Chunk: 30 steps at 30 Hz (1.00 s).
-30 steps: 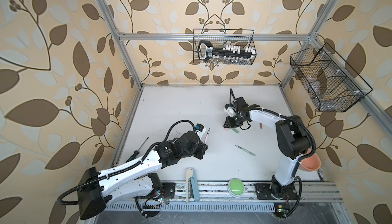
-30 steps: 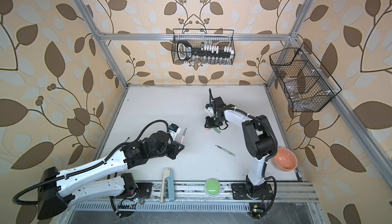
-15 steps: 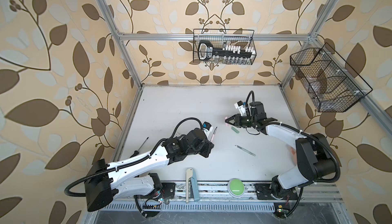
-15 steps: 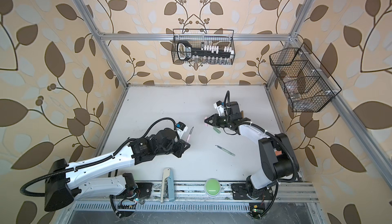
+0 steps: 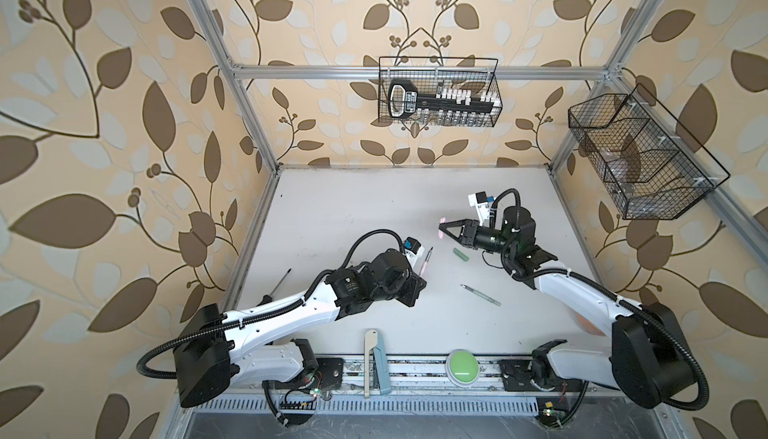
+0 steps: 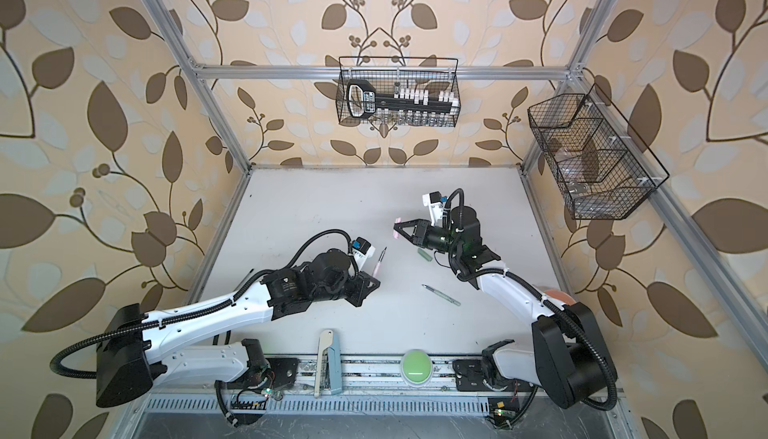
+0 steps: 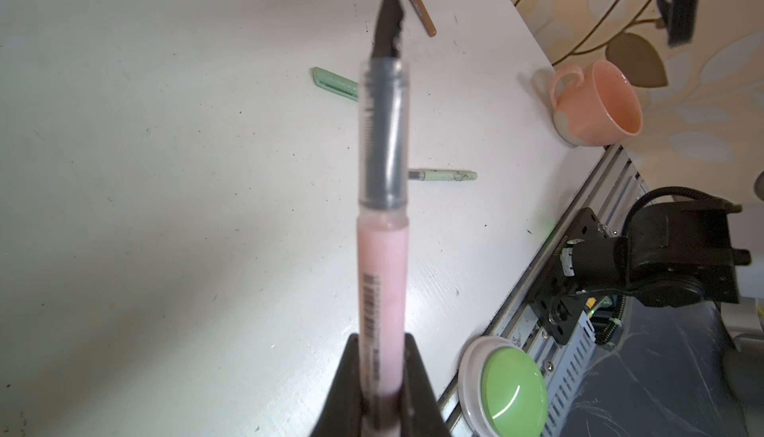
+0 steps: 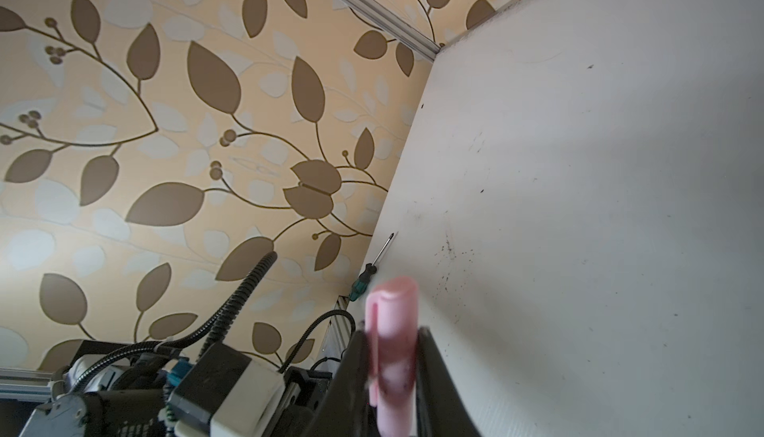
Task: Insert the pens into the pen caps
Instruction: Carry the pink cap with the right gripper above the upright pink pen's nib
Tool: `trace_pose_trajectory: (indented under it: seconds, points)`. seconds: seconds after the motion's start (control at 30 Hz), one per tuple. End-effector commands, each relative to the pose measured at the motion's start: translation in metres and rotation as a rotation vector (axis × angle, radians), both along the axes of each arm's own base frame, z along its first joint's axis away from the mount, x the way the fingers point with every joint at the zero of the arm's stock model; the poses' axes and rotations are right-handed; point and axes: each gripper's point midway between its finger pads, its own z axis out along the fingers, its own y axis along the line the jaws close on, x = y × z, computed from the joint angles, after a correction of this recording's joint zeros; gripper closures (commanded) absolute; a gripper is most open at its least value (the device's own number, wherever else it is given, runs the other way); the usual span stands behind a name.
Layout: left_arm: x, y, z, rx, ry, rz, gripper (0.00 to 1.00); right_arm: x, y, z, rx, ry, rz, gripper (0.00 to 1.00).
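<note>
Leaf-patterned walls box in the white tabletop. At its left edge lies a screwdriver, no part of my job. My left gripper is clamped on the pink pen, dark tip raised toward the other arm, presumably offered for capping. Just beyond the tip and slightly to the right, my right gripper pinches the pink cap crosswise. The right wrist view shows its rounded closed end, but not its mouth. The green cap and green pen lie apart on the table. Only the left wrist view shows the brown pen.
</note>
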Motion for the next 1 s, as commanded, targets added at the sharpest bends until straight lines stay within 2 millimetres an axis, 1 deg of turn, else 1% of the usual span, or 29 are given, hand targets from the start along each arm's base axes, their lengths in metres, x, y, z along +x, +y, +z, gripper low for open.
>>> trace_pose_trajectory:
  seconds: [0.0, 0.07, 0.23, 0.6, 0.77, 0.97]
  points:
    - [0.003, -0.018, 0.032, -0.091, -0.061, -0.039, 1.00, 0.002, -0.001, 0.017, 0.051, -0.028, -0.060, 0.79]
    - [0.003, -0.020, 0.036, -0.104, -0.064, -0.042, 1.00, 0.000, 0.001, 0.020, 0.056, -0.037, -0.066, 0.80]
    - [0.002, -0.019, 0.040, -0.115, -0.074, -0.043, 1.00, 0.000, 0.003, 0.021, 0.064, -0.034, -0.076, 0.80]
    - [0.002, -0.015, 0.042, -0.121, -0.087, -0.032, 1.00, -0.006, 0.004, 0.023, 0.070, -0.038, -0.082, 0.80]
    - [0.002, -0.012, 0.040, -0.106, -0.087, -0.028, 1.00, -0.008, 0.005, 0.028, 0.077, -0.047, -0.086, 0.80]
    - [0.003, -0.008, 0.042, -0.102, -0.099, -0.015, 1.00, -0.015, 0.014, 0.031, 0.072, -0.055, -0.072, 0.80]
